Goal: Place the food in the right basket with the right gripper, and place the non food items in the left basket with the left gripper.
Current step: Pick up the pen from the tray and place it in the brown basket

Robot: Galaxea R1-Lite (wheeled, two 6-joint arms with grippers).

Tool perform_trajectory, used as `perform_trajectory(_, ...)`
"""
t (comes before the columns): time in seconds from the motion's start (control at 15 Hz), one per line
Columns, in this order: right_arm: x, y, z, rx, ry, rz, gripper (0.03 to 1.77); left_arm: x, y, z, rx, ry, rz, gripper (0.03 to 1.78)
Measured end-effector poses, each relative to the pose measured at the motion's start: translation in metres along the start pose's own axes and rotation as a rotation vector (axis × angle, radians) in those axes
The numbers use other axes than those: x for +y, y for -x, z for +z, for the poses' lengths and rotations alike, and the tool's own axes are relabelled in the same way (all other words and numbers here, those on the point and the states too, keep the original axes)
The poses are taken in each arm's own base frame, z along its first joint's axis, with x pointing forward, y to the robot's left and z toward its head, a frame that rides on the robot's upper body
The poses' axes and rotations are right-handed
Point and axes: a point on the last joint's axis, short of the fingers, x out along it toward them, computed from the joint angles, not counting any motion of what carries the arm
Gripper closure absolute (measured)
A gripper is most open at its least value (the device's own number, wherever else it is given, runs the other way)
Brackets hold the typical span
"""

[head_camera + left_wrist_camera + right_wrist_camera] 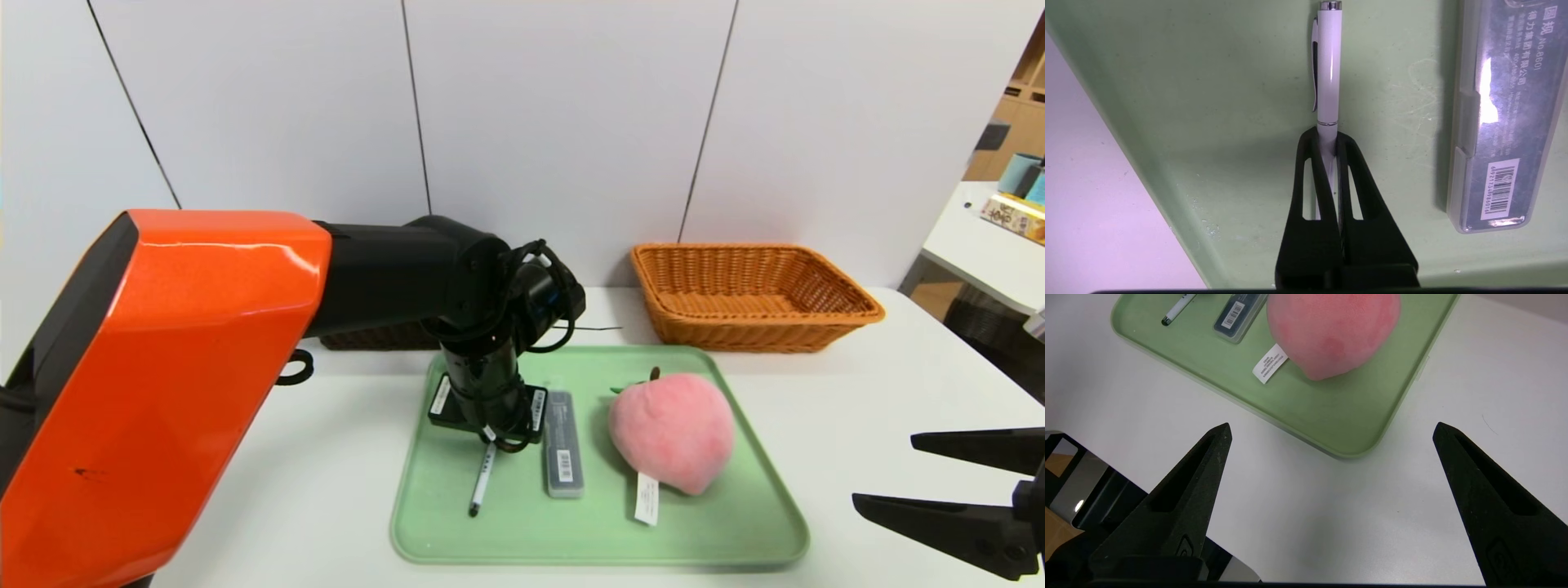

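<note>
Head view: left gripper clamps one pen beside one case, one peach; right gripper agape.

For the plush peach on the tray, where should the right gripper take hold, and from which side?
Grip the peach across its round middle, from above with the right gripper jaws wide. It lies on its side on the tray; stem and tag are too small and floppy.

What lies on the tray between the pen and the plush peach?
In the head view, a clear plastic case lies on the green tray between the pen, held by the left gripper, and the peach.
</note>
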Motion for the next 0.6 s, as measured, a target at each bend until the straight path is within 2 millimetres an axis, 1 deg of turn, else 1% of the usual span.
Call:
perform_trajectory(0.13,0.000,0.001,0.000,-0.002,0.000,0.000,0.10,0.002,0.007,0.000,-0.014,0.001,-0.005,1.75)
perform_trajectory(0.27,0.000,0.001,-0.001,-0.003,0.000,0.000,0.10,0.005,0.026,-0.001,-0.055,-0.002,-0.022,1.75)
perform_trajectory(0.33,0.000,0.002,-0.001,-0.004,-0.002,-0.001,0.10,0.008,0.040,-0.002,-0.083,-0.009,-0.035,1.75)
perform_trajectory(0.47,0.000,0.002,-0.002,-0.006,-0.009,-0.004,0.10,0.017,0.073,-0.004,-0.158,-0.045,-0.067,1.75)
perform_trajectory(0.6,0.000,0.002,-0.002,-0.007,-0.009,-0.003,0.10,0.033,0.109,-0.007,-0.253,-0.100,-0.095,1.75)
